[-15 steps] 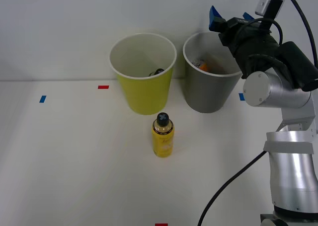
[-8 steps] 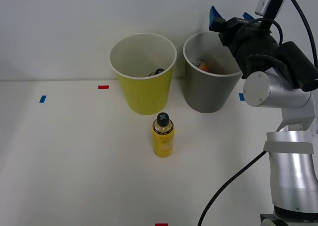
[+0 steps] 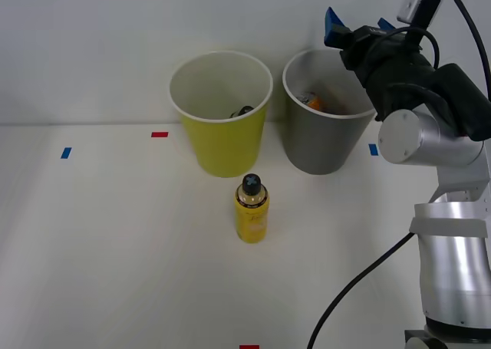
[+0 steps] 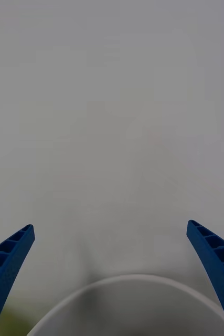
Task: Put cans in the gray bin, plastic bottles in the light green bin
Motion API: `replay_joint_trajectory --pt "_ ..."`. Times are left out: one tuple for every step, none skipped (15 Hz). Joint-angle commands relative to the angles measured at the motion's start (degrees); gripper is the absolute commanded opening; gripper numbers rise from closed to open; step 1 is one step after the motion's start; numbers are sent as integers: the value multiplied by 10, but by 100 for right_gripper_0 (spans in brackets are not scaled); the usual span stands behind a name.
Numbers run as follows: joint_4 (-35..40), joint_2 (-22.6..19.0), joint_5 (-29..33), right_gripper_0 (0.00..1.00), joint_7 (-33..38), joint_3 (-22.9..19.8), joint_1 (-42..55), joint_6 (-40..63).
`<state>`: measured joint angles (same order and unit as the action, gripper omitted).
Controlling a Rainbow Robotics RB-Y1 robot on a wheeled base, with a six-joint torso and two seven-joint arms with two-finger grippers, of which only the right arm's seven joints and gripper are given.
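Blue ribbed right gripper (image 3: 357, 25) wide open, empty, above our tapered gray plastic bin (image 3: 322, 146).
We see an orange can (image 3: 311, 100) inside it.

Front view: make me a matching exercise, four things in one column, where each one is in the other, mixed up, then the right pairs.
1. yellow bottle
2. orange can
3. right gripper
4. red tape mark

A. inside the gray bin
B. left of the light green bin
C. upright on the table, before the bins
D. open, above the gray bin's rim

Pairs: 1-C, 2-A, 3-D, 4-B
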<state>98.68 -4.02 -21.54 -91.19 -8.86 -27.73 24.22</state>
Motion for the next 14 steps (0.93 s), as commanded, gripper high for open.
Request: replay_joint_trajectory --pt "28 -27 -52 100 -1 3 31 -13" --pt "60 -43 -77 100 -1 15 59 -15" --pt "88 -54 -87 100 2 21 87 -27" --pt "112 -64 -88 100 4 29 116 -42" --pt "135 -78 -97 100 7 40 150 -71" --pt "145 -86 -112 100 8 48 175 -93" --pt "153 -92 -117 100 7 57 201 -119" --pt "159 -96 -117 100 4 69 236 -153" --pt "165 -97 -115 100 1 74 262 -176" --pt "172 -97 -112 100 -1 81 291 -197" --pt "180 -100 -109 100 -4 90 333 -231" --pt "185 -105 -106 100 -7 99 363 -255" --pt "187 -112 -104 100 -9 106 394 -281" --pt "188 -118 -100 100 -13 116 427 -313"
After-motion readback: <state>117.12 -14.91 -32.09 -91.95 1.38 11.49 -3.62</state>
